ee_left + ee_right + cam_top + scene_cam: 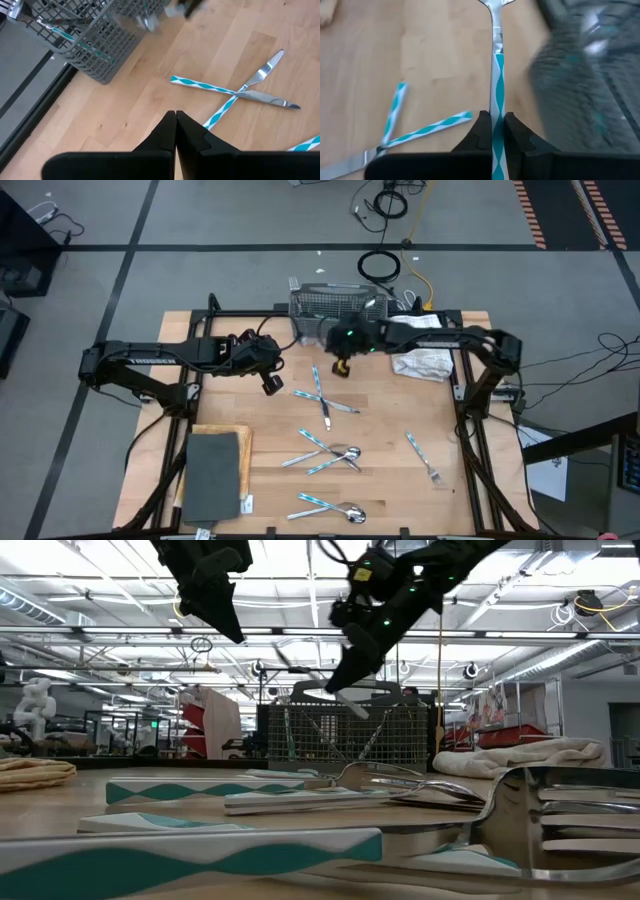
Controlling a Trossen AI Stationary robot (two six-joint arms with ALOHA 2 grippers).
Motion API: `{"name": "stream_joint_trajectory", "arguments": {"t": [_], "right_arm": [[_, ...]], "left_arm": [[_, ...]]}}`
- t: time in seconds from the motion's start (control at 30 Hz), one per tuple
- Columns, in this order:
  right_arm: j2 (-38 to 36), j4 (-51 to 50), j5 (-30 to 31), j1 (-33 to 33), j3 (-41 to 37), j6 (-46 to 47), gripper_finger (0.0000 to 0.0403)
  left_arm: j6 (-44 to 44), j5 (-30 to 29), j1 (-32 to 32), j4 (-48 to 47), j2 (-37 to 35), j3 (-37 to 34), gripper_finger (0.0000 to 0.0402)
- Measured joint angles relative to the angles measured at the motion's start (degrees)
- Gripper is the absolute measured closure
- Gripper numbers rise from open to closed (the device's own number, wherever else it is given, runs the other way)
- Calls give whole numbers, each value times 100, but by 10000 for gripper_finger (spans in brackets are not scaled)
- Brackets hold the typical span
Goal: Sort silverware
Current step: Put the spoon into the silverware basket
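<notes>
the right gripper (492, 131) is clamped on a utensil (496, 75) by its patterned handle, metal end forward, held just beside the caddy (330, 305), probably so it can drop in handle-up. the left gripper (175, 131), fingers pressed together and empty, waits above the wood near a crossed pair (245, 92). more silverware (330, 455) lies scattered on the table (400, 390).
</notes>
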Motion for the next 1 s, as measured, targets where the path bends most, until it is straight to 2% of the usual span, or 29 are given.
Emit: {"name": "stream_joint_trajectory", "arguments": {"t": [0.13,0.27,0.4,0.47,0.6,0.83,1.0], "right_arm": [[-629,820,-5,-402,-683,411,403],[-1292,2713,-2,-773,-1524,1035,403],[-1450,4661,4,-1109,-2348,1768,403],[-1369,5296,47,-1249,-2571,2031,403],[-986,5723,127,-1367,-2659,2079,402],[-547,6528,956,-1573,-2654,1992,402],[-542,6612,937,-1714,-2652,1954,402]], "left_arm": [[2,-7,0,-1,0,0,393],[29,-105,0,0,0,0,393],[48,-204,0,30,0,0,393],[50,-219,0,120,0,0,393],[146,-270,0,288,0,0,393],[171,-323,7,338,0,0,393],[169,-325,7,338,0,0,393]]}}
